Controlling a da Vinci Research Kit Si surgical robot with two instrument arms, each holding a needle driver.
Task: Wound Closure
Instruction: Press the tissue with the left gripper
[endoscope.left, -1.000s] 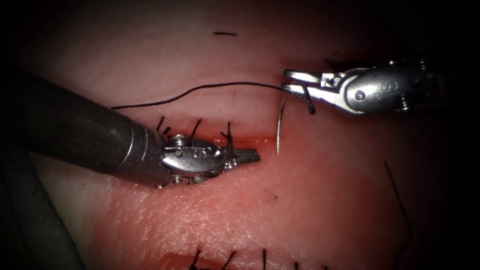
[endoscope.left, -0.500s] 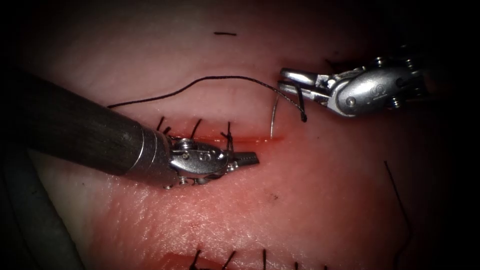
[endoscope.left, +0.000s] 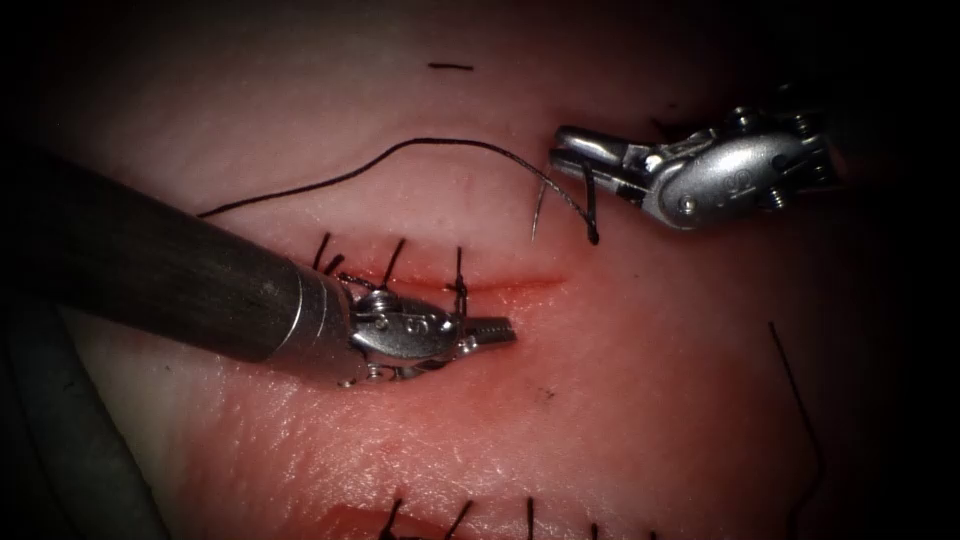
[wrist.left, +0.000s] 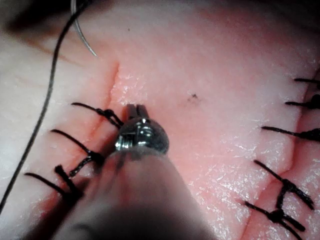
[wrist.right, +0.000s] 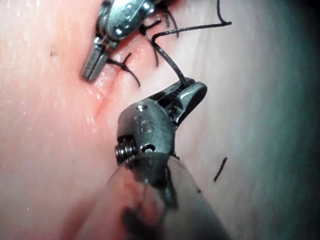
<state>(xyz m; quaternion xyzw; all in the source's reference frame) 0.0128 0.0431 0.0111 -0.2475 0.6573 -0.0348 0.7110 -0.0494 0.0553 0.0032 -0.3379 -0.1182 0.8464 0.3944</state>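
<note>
My right tool (endoscope.left: 568, 155) hangs above the right end of the cut (endoscope.left: 510, 285), shut on the curved needle (endoscope.left: 538, 210) near its tail. The needle dangles point down, free of the tissue, and is also seen in the left wrist view (wrist.left: 82, 37). Black thread (endoscope.left: 400, 150) arcs from these jaws leftward over the tissue, and a short loop droops beside the needle. My left tool (endoscope.left: 497, 328) lies low beside the cut, jaws shut on nothing, next to the nearest stitch (endoscope.left: 458, 270). The right wrist view has the right tool (wrist.right: 187, 95) with thread (wrist.right: 167, 55) leaving its tip.
Three tied stitches cross the left part of the cut, and red fluid lines its unstitched right end. A second stitched row (endoscope.left: 528, 515) runs along the near edge. Loose thread pieces lie at the far side (endoscope.left: 450, 67) and at the right (endoscope.left: 800, 400).
The right tool has moved up and slightly left, lifting the needle's point away from the cut's right end. The thread arc rose with it. The left tool sank a little.
</note>
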